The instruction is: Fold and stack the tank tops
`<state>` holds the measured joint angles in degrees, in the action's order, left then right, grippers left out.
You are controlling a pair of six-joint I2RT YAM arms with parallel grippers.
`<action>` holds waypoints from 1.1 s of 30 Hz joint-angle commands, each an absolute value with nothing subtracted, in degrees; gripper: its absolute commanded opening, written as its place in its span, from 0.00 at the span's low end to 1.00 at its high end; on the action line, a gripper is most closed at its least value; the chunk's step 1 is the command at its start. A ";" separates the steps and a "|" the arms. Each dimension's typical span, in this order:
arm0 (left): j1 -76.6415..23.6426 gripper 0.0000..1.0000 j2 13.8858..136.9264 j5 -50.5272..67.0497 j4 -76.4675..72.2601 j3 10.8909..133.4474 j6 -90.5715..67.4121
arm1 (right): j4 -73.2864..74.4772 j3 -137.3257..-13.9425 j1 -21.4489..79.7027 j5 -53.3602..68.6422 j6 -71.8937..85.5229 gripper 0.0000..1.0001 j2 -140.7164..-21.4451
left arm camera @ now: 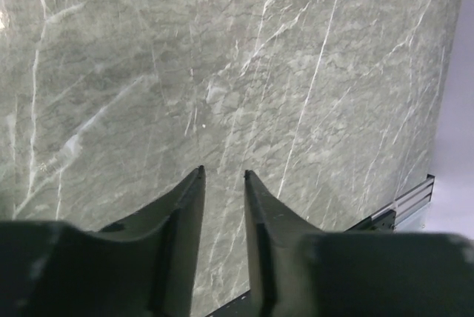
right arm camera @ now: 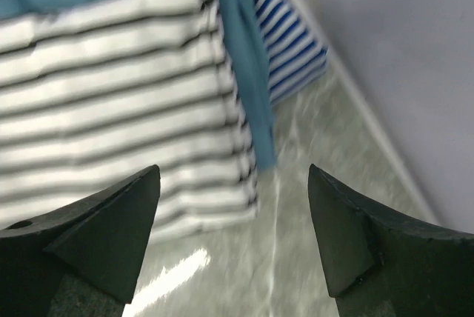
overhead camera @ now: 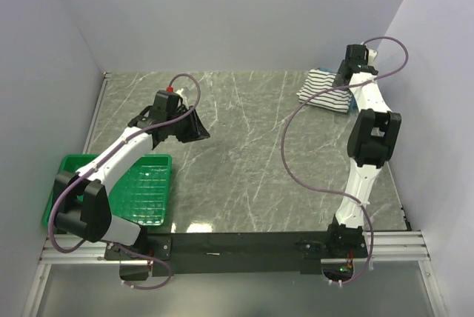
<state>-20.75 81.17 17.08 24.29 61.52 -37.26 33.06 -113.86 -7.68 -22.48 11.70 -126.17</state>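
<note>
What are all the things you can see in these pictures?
black-and-white striped tank top: one, black and white, top of the pile at the table's far right
teal tank top: one, teal-blue, under the striped one
navy-and-white striped tank top: one, navy and white, sticking out past the teal one, nearest the wall
basket: one, green, near left corner
table: one, grey-green marble
cables: two, purple, one along each arm
left gripper: one, black, over bare table, slightly open, empty
right gripper: one, black, over the pile's edge, wide open, empty
</note>
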 commanded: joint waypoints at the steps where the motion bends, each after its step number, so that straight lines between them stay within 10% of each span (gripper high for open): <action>1: -20.57 0.37 78.49 16.88 22.67 61.43 -37.44 | 31.74 -109.00 -6.60 -18.13 18.88 0.87 -113.31; 20: -20.57 0.42 64.69 6.77 23.12 50.19 -39.46 | 14.06 -43.53 26.28 -8.44 33.57 0.91 -55.83; 33: -20.57 0.42 57.66 3.87 24.96 46.67 -39.90 | 19.34 -40.96 26.10 -13.36 33.22 1.00 -43.86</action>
<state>-20.71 59.57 5.10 25.12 47.44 -39.31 19.33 -40.47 26.11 -11.60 32.60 -43.90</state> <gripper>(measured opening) 0.419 0.994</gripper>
